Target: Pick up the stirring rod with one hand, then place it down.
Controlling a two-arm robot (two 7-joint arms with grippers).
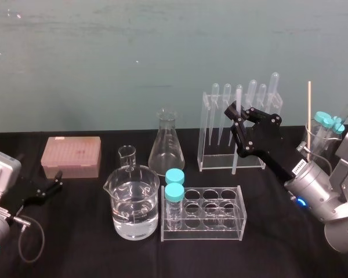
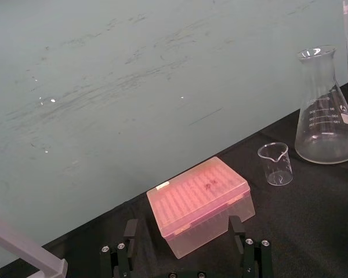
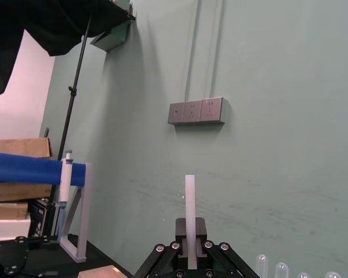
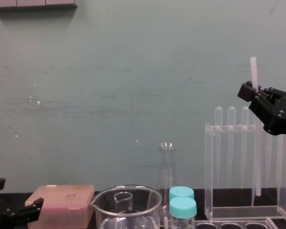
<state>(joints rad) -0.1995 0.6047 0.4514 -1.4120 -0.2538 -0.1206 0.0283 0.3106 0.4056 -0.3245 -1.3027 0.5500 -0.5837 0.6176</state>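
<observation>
Upright, the stirring rod hangs clamped in the right gripper at the rack's front edge; left gripper parked, spread.

Long, thin, whitish translucent stirring rod: straight, even thickness, blunt ends. Stood near upright with slight tilt, lifted off black worktop. Lower end hung free near base of clear plastic pipette rack; whether inside rack or in front of it, unclear. Gripped in upper part, short length poked above grip.

Black two-fingered right hand: stubby fingers clamped on rod from both sides. Held raised at about rack-top height, reaching in from right side of worktop.
</observation>
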